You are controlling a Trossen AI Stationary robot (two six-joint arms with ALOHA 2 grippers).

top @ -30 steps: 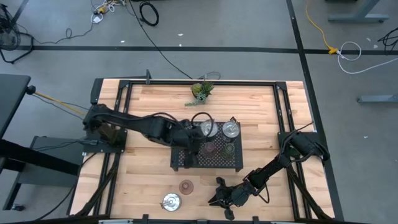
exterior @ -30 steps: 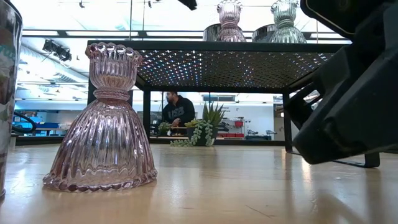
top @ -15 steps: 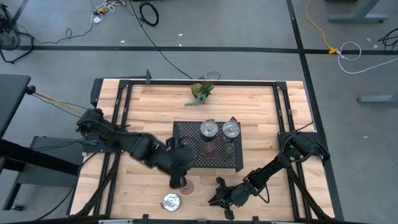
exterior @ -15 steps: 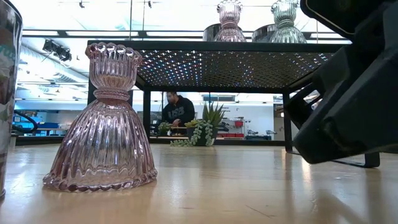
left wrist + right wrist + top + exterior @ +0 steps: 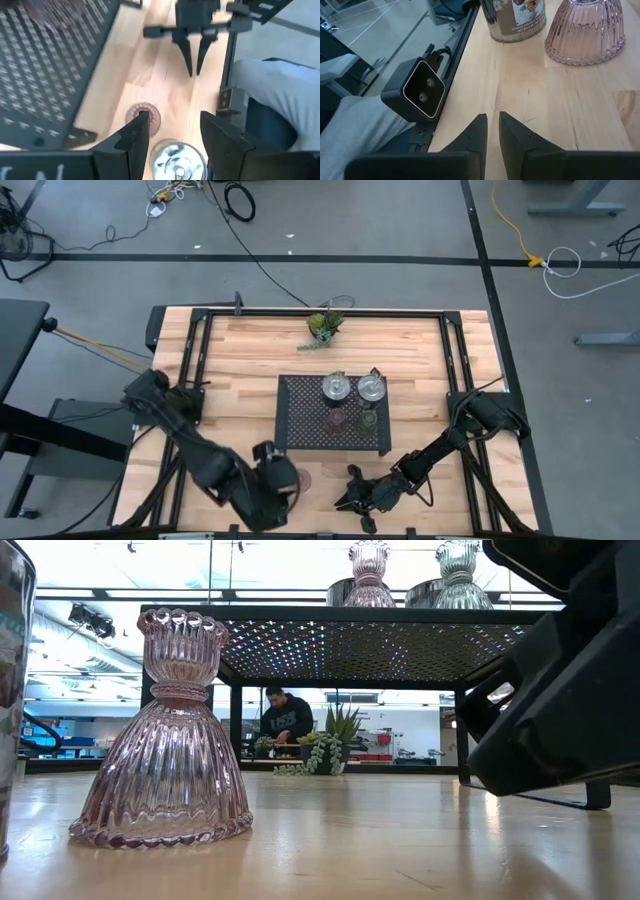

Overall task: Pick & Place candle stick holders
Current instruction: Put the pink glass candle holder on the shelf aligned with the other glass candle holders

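Observation:
On the black mesh rack (image 5: 300, 435) stand two silver-lidded cans (image 5: 337, 387) (image 5: 372, 387), a brownish-red holder (image 5: 337, 418) and an olive-green one (image 5: 368, 419). Near the table's front edge a pinkish ribbed holder (image 5: 149, 116) stands on its wide base beside a silver-lidded can (image 5: 176, 161). My left gripper (image 5: 174, 114) is open above these two; in the high view (image 5: 275, 490) it hides the can. My right gripper (image 5: 345, 502) is shut and empty, low over the table just right of them, pointing at them.
The rack stands on legs over the table's middle (image 5: 350, 635). A small plant sprig (image 5: 325, 327) is at the far edge. A small camera (image 5: 422, 90) sits at the front edge by my right gripper. A person (image 5: 285, 720) shows in the room behind.
My left gripper has swung from over the rack toward the table's near edge and now stands over the pinkish holder and the can there. The holders have not moved.

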